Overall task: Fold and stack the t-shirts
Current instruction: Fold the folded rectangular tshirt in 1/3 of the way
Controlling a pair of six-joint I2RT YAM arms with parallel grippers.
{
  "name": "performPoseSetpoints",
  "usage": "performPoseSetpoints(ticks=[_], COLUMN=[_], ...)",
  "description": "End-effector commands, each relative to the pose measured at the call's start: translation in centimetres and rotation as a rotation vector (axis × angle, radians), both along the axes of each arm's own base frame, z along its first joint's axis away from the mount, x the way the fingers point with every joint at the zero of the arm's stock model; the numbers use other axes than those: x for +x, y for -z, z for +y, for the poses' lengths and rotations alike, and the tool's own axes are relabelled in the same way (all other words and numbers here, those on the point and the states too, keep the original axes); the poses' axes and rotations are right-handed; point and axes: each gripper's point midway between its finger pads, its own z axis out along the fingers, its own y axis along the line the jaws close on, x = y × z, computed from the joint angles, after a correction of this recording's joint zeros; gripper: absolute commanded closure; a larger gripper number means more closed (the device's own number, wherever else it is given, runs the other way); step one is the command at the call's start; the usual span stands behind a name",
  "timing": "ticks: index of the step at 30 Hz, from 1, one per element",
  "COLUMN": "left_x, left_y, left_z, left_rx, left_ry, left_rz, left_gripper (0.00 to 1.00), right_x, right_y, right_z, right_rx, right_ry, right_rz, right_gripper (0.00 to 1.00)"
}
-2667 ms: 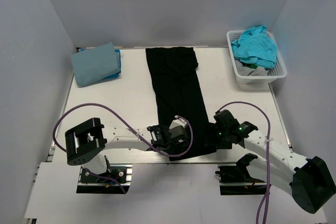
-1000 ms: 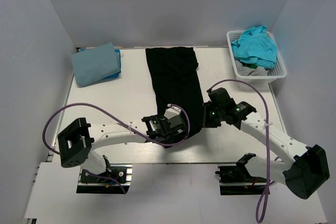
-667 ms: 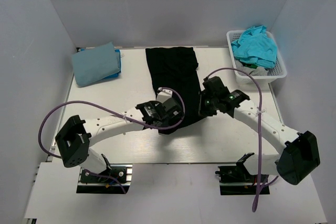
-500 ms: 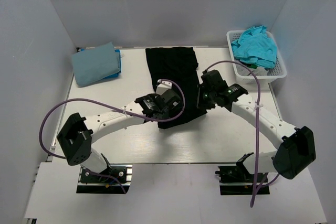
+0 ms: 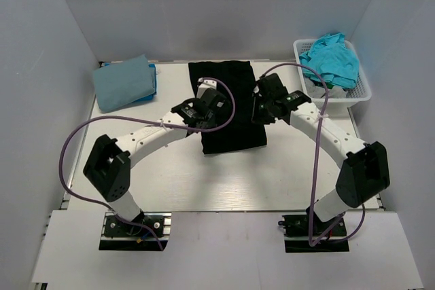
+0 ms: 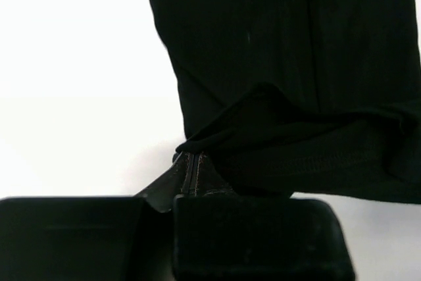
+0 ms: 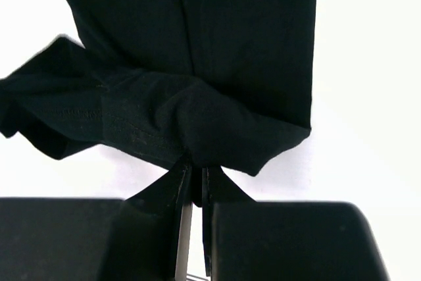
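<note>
A: Your left gripper (image 6: 193, 168) has its fingers pinched together on one corner of the black shirt's (image 5: 234, 134) hem, and the cloth bunches right at the tips

B: You have the same on the other side. The right gripper (image 7: 193, 174) is clamped on the opposite corner, with a thin pinch of fabric squeezed between its fingers. You hold both corners so the hem travels as one edge, though it sags in the middle

A: The shirt lies down the middle of the table (image 5: 170, 174), its far end near the back wall. The held hem hangs above the lower layer, roughly halfway along it, so the near part is doubled over

B: By my reading you are partway through the lengthwise fold, hem going toward collar. Your two wrists sit about level in the top view, which should keep the fold square

A: Mind the slack. The wrist views show the hem drooping and rippling between the grips, so I would spread your hands slightly before you lower, or it may land creased

B: The blue stack (image 5: 124, 83) waits at the far left corner, well apart from your arms. That looks like where this one goes once folded

A: More work sits in the basket (image 5: 360, 94) at the far right, where a turquoise shirt (image 5: 331, 58) is heaped above the rim. I'd say you are somewhere in the middle of the task

B: Lower both corners together, then let go only once the cloth rests flat
</note>
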Motion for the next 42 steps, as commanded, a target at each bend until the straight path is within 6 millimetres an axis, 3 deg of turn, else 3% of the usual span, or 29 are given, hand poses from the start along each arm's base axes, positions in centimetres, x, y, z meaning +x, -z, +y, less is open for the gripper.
performPoseSetpoints(ticks=[1,3,4,6,7,9,15,16,26,30,31,32,33,34,35,36,37,38,39,41,42], left_x=[2.8,3.9,4.5,5.6,5.9,7.1,9.8,10.1,13.2,14.1,14.1,14.4,14.9,15.3,16.2,16.5,16.8,18.2,18.2,17.8,17.4], left_y=[-2.2,-2.3,-2.8,-2.2,-2.9,-2.8,-3.2,-3.8,-1.0,-0.2,1.2,1.3,1.6,1.9,1.9,2.4,2.0,0.0,-0.2,-1.2,-1.6], left_z=[-0.5,-0.8,-0.7,-0.4,-0.6,-0.2,1.0,0.9,1.3,1.4,1.2,1.0,1.5,1.7,1.3,2.6,2.5,2.9,2.9,3.6,3.2], left_rx=[-0.027,-0.039,-0.053,-0.045,-0.056,-0.055,-0.067,-0.065,-0.082,-0.104,-0.096,-0.097,-0.095,-0.099,-0.096,-0.090,-0.086,-0.107,-0.102,-0.113,-0.137], left_ry=[0.017,0.017,0.023,0.015,0.014,0.004,-0.002,0.005,-0.006,-0.001,0.004,0.004,-0.008,-0.012,-0.012,-0.067,-0.067,-0.099,-0.100,-0.101,-0.082], left_rz=[-0.067,-0.070,-0.081,-0.075,-0.087,-0.091,-0.120,-0.132,-0.082,-0.074,-0.047,-0.049,-0.046,-0.042,-0.037,0.001,0.008,-0.028,-0.020,-0.023,-0.028], left_gripper=[1.00,1.00,1.00,1.00,1.00,1.00,1.00,1.00,1.00,1.00,0.98,0.88,0.69,0.14,0.00,0.00,0.00,0.00,0.00,0.00,0.00], right_x=[2.7,3.9,4.6,5.5,5.9,6.9,10.0,9.8,13.9,14.7,15.4,15.5,15.6,16.4,16.9,18.3,18.7,18.8,19.1,19.7,19.2], right_y=[-2.4,-2.4,-3.4,-2.8,-3.7,-2.8,-3.3,-2.9,-1.3,0.9,0.9,1.6,1.8,1.9,2.3,1.1,0.5,0.4,-0.2,-3.3,-2.8], right_z=[0.5,0.5,0.8,1.0,1.3,1.3,1.7,2.4,2.5,2.7,2.7,2.9,2.9,2.8,3.1,3.4,3.7,3.5,3.5,3.6,3.4], right_rx=[0.033,0.022,0.039,0.042,0.057,0.049,0.069,0.092,0.099,0.100,0.105,0.106,0.108,0.112,0.126,0.138,0.151,0.149,0.149,0.155,0.151], right_ry=[-0.003,-0.002,-0.003,-0.017,-0.026,-0.025,-0.028,-0.061,-0.030,-0.018,-0.011,-0.014,-0.006,-0.002,-0.012,-0.020,-0.036,-0.038,-0.045,-0.070,-0.077], right_rz=[-0.087,-0.091,-0.115,-0.104,-0.124,-0.108,-0.132,-0.111,-0.115,-0.058,-0.063,-0.047,-0.040,-0.046,-0.046,-0.087,-0.100,-0.087,-0.094,-0.179,-0.168], right_gripper=[1.00,1.00,1.00,1.00,1.00,1.00,1.00,1.00,1.00,0.99,0.95,0.88,0.77,0.48,0.30,0.12,0.10,0.10,0.10,0.10,0.10])
